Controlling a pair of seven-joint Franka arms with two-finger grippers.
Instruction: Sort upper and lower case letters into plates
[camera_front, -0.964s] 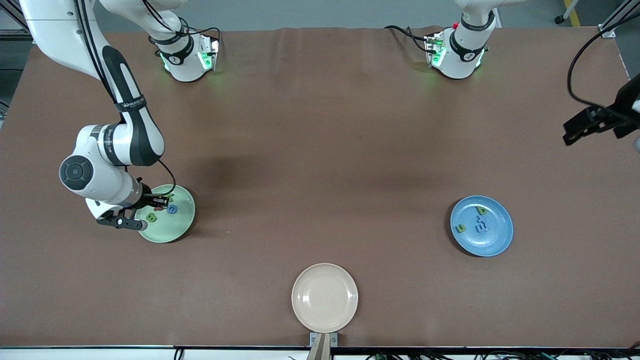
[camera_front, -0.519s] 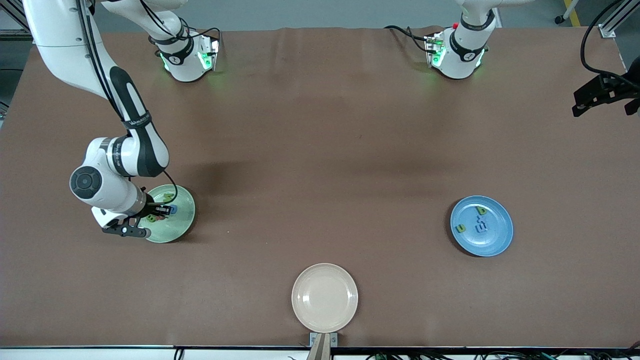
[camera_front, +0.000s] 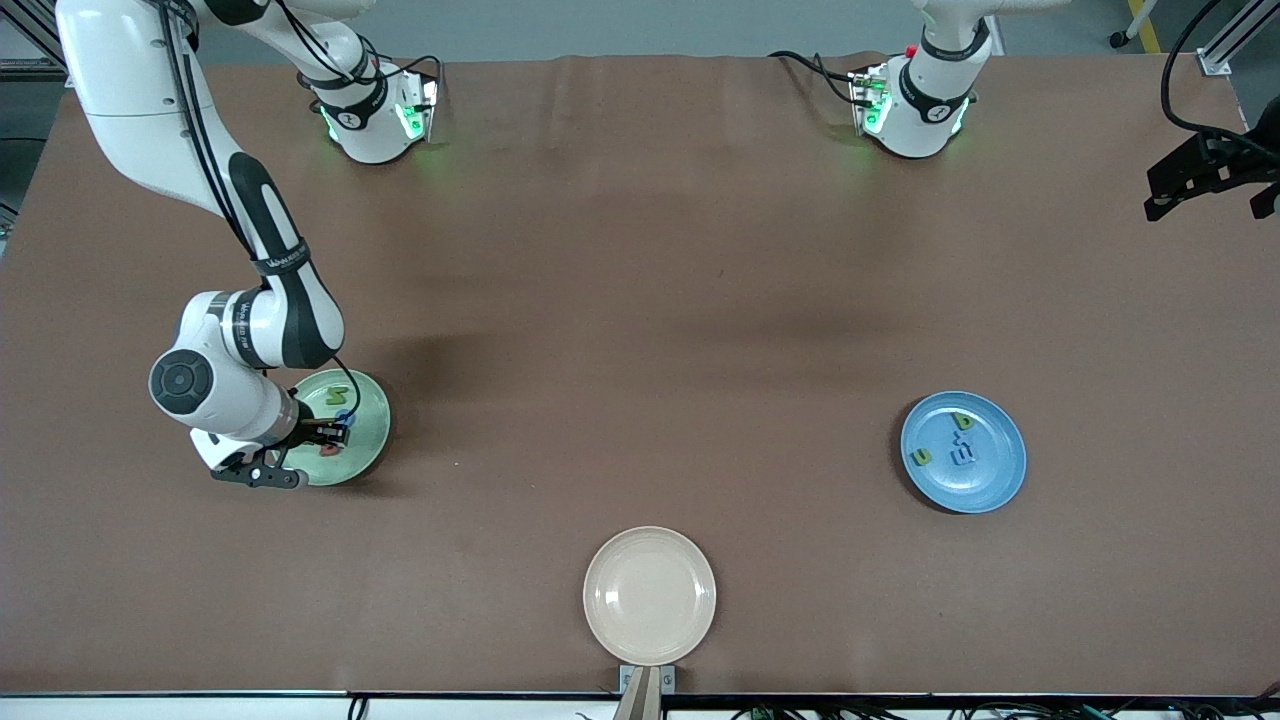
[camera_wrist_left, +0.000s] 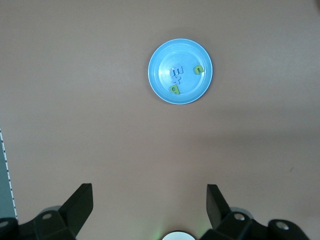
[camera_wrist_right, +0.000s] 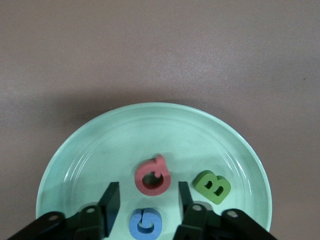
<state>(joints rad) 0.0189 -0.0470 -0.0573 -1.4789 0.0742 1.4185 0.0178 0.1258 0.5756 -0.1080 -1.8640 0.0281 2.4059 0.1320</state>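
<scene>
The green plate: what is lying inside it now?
In the green plate lie a red Q, a blue G and a green B; the front view adds a green N. The right gripper covers part.

Glossy smooth pale green plate, matt foam-like red Q, matt brown cloth-like table cover.

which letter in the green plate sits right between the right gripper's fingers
The red Q. It lies in the gap of the right gripper, on the pale green plate; the blue G and green B lie beside it.
</scene>
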